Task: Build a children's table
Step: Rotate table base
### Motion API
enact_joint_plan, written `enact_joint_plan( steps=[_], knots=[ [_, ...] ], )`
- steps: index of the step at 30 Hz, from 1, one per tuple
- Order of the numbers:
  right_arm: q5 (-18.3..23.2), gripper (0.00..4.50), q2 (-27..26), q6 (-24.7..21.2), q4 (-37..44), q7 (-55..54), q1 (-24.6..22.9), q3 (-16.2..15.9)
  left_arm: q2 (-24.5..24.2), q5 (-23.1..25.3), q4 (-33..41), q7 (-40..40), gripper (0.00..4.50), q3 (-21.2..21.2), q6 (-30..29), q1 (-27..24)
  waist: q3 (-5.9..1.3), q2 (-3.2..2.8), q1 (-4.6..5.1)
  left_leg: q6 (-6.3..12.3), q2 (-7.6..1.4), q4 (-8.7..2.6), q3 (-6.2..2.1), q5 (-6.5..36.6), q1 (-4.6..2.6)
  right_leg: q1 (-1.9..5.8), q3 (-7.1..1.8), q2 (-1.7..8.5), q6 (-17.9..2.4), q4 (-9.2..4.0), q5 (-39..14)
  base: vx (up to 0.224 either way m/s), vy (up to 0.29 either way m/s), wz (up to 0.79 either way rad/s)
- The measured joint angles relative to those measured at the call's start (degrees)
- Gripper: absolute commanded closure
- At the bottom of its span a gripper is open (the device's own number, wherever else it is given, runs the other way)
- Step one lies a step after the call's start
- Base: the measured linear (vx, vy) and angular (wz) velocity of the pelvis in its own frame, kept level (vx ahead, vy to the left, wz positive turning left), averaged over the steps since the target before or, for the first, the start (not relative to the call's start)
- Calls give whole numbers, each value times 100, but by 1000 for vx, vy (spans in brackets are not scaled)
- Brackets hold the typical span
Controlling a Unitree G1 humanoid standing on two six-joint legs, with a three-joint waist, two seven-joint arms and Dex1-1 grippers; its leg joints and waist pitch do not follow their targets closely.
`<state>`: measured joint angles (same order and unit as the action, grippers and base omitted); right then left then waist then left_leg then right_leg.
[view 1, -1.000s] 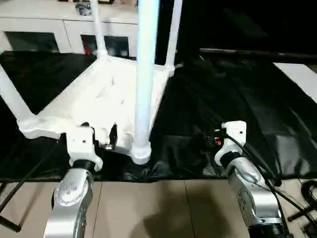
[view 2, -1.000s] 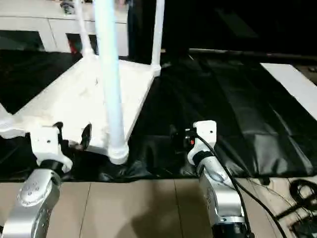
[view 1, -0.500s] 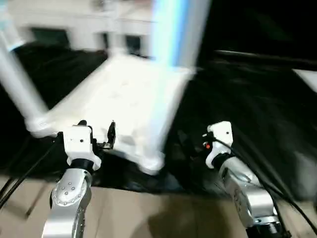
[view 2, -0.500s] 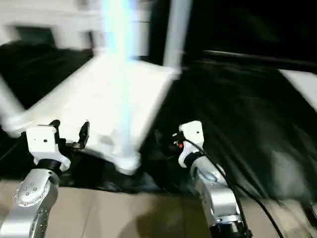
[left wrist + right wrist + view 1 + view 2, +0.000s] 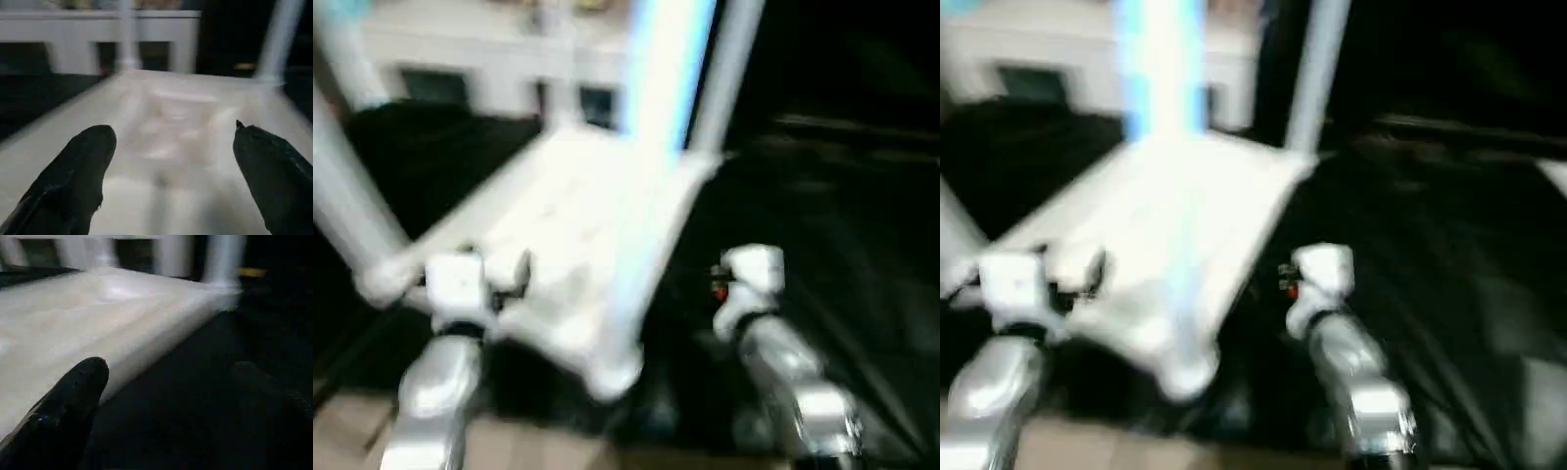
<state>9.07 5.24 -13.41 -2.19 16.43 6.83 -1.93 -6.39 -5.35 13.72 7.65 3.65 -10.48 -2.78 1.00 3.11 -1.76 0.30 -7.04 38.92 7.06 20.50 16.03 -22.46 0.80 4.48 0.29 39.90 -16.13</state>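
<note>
The children's table [image 5: 578, 215] lies upside down on the black-covered table, its white top flat and its legs pointing up. One leg [image 5: 651, 186] rises from the near corner socket, another [image 5: 347, 211] from the left corner, and a third [image 5: 729, 69] from a far corner. My left gripper [image 5: 491, 262] hovers at the top's near edge, open, its black fingers [image 5: 88, 161] wide apart over the white underside with nothing between them. My right gripper [image 5: 168, 367] is open over the black cover, just right of the top's long edge.
The black cover [image 5: 842, 215] stretches to the right of the white table. A white cabinet [image 5: 460, 59] with glass doors stands behind. Tan floor [image 5: 352, 431] shows at the near edge below my silver forearms.
The whole head view has shifted and tilted, so the camera moved. Both grippers stay open and have moved forward relative to the upturned table.
</note>
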Motion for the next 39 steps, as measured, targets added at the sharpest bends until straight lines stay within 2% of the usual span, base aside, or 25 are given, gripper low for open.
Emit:
enact_joint_plan(
  steps=[1, 2, 3, 4, 5, 7, 9, 10, 12, 14, 17, 21, 22, 26, 29, 34, 39],
  knots=[
    [-23, 0, 120, -26, -58, -49, -93, 169, 44, -59, 17, 111, 12, -201, 1, -7, 0, -17, -33, 232, 50, 268, -129, -107, 188, 64, -65, -50, 4, -54, 6, 89, -29, 15],
    [-26, 0, 127, -30, -49, -84, -105, 224, 26, -77, 35, 159, 12, -222, 2, -20, -4, -49, -47, 99, 74, 239, -178, -263, 326, 100, -138, -127, 12, -93, 16, 52, -13, 10],
    [-26, 0, 106, -29, -14, -97, -95, 224, -6, -91, 56, 168, 12, -202, 5, -16, -5, -109, -75, -62, 53, -3, -207, -459, 430, 110, -127, -205, 14, -73, 17, -117, -18, -3],
    [-27, 0, 39, -32, 3, -101, -68, 206, -46, -115, 72, 171, 12, -138, 21, -22, 11, -219, -120, -399, -21, -146, -228, -616, 567, 120, -47, -310, 11, -59, 15, -117, -18, -3],
    [-27, 0, -28, -35, 49, -108, -69, 177, -97, -115, 62, 171, 12, -75, 27, -55, 25, -252, -129, -406, -104, -119, -233, -640, 606, 139, 37, -323, -11, -93, 27, -168, -20, -17],
    [-25, 0, -65, -42, 174, -105, -89, 51, -133, -115, -9, 173, 12, 2, 29, -71, 58, -311, -132, -412, -155, -120, -204, -644, 604, 165, 101, -304, -14, -175, 52, 0, 0, 0],
    [-25, 0, -24, -72, 183, -121, -123, 43, -128, -115, -37, 170, 12, 25, 34, -71, 80, -346, -158, -388, -198, -194, -97, -682, 591, 189, 113, -278, -49, -252, 76, -32, 9, 4],
    [-25, 0, 10, -90, 183, -134, -139, 43, -110, -115, -43, 166, 12, 34, 57, -71, 83, -349, -159, -388, -224, -243, -27, -724, 563, 208, 118, -261, -59, -290, 102, -65, 19, 8],
    [-25, 0, 41, -97, 183, -148, -153, 47, -100, -115, -44, 165, 12, 34, 71, -71, 111, -345, -143, -391, -236, -278, 44, -733, 495, 254, 123, -224, -61, -294, 113, -63, 5, 6],
    [-26, 0, 59, -97, 183, -129, -155, 46, -138, -150, -42, 232, 12, 27, 71, -69, 138, -308, -127, -391, -240, -333, 128, -733, 432, 274, 114, -184, -36, -291, 99, -62, 2, 2],
    [-36, 0, 128, -74, 113, -12, -99, 26, -315, -339, -43, 572, 12, 20, 69, -69, 167, -259, -131, -403, -250, -350, 134, -741, 431, 260, 134, -175, -27, -289, 110, 0, 0, 0],
    [-18, 0, 760, 63, -169, 686, 251, -29, -1242, -756, -124, 1791, 12, -11, 18, -9, 171, -246, -143, -404, -265, -353, 136, -777, 438, 244, 149, -180, -41, -288, 144, 0, 0, 0],
    [-19, 0, 989, 122, -247, 904, 317, -18, -1540, -793, -171, 2109, 12, 9, -2, -11, 171, -247, -151, -402, -268, -354, 138, -782, 438, 245, 148, -183, -62, -288, 157, 0, 0, 0],
    [-26, 0, 1409, 220, -494, 1412, 491, -13, -2157, -720, -499, 2675, 12, 47, -91, -32, 172, -250, -152, -392, -277, -355, 158, -790, 449, 233, 146, -183, -67, -294, 147, 0, 0, 0],
    [-26, 0, 1751, 245, -545, 1792, 497, -24, -2608, -609, -726, 2923, 12, 105, -84, -85, 172, -252, -156, -377, -279, -354, 164, -799, 466, 221, 144, -184, -71, -301, 134, 0, 0, 0],
    [9, 0, 2137, 299, -510, 2469, 408, -158, -3088, -661, -681, 3635, 12, 93, 53, -337, 168, -250, -173, -332, -282, -355, 170, -820, 518, 171, 147, -184, -72, -309, 134, 0, 0, 0],
    [8, 0, 2289, 397, -501, 2848, 234, -314, -3502, -916, -556, 4404, 12, 103, 193, -549, 170, -251, -170, -346, -288, -358, 181, -818, 510, 162, 144, -183, -75, -289, 134, 0, 0, 0]
  ],
)
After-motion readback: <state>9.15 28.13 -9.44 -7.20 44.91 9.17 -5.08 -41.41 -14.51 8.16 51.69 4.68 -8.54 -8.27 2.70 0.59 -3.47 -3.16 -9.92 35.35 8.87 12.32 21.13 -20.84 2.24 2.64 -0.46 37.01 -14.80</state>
